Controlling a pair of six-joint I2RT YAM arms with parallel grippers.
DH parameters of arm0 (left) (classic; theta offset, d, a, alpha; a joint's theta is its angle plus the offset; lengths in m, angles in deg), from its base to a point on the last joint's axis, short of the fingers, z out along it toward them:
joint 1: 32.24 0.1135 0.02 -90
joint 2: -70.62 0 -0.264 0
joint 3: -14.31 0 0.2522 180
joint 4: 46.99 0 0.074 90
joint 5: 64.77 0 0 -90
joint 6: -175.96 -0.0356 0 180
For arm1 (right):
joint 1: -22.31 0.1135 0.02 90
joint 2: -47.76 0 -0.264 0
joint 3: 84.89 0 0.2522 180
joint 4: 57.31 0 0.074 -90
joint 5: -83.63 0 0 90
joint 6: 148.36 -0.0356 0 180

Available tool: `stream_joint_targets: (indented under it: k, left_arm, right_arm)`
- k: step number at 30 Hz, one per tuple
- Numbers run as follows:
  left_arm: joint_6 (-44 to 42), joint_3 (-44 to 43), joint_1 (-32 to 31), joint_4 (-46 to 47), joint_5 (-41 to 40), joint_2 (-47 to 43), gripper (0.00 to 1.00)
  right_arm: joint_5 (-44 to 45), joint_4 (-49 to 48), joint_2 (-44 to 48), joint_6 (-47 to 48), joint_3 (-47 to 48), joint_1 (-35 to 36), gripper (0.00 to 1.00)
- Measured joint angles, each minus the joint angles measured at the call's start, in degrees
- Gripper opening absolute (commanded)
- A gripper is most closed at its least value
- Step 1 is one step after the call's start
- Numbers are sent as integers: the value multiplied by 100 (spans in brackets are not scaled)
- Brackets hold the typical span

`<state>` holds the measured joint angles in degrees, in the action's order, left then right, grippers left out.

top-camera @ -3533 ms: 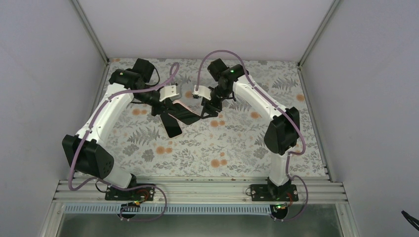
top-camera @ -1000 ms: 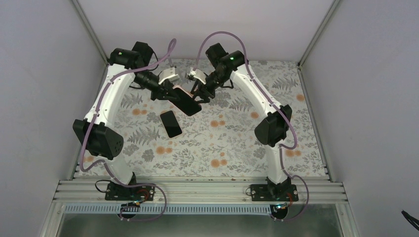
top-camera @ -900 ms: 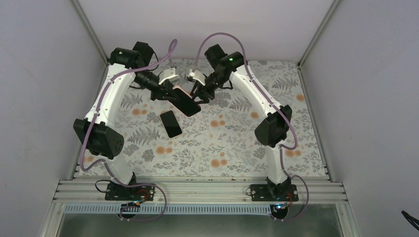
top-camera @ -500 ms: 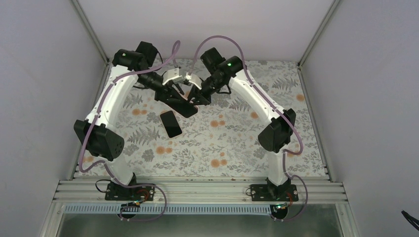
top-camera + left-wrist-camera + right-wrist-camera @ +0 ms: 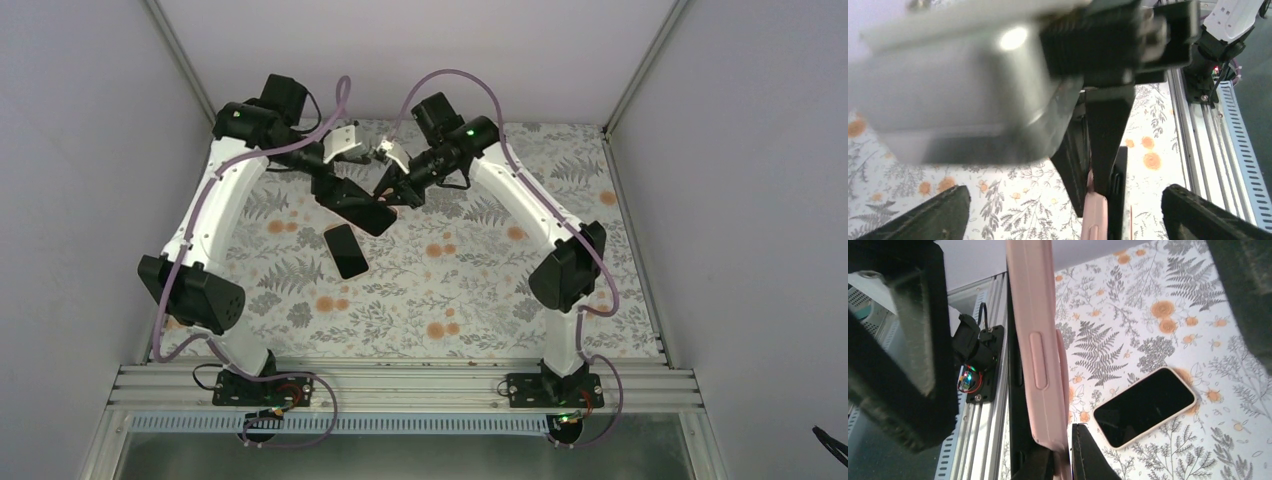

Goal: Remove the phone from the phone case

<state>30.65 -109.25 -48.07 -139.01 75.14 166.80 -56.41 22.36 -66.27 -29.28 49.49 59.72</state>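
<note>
The right gripper (image 5: 1062,460) pinches one end of the pink phone case (image 5: 1040,365), held edge-on in the air over the far middle of the table (image 5: 480,290) (a dark panel runs along one face); the left gripper (image 5: 338,190) has its jaws spread wide to either side of the case, not touching it. The phone (image 5: 347,250) lies flat and screen-up on the table, just nearer than the case and out of it.
</note>
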Motion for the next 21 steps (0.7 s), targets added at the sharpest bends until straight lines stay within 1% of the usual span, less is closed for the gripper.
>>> stream_joint_targets:
  k: [5,10,14,18,21]
  left_arm:
    - [136,-66,129,44,-92,-68,100]
    - [404,-24,138,343,-693,-503,100]
    - [765,162,164,940,-1377,-1091,100]
    - [1169,505,181,1665,-1864,-1508,100]
    - [1602,1270,79,2540,-2175,-1784,100]
  right_arm:
    - [-203,-507,289,-131,-271,-164,3]
    - [-293,-929,494,-214,-629,-426,3]
    - [-219,-977,501,-210,-833,-610,3]
    - [111,-1178,501,-380,-1003,-684,3]
    - [343,-1423,498,-791,-1084,-758,3]
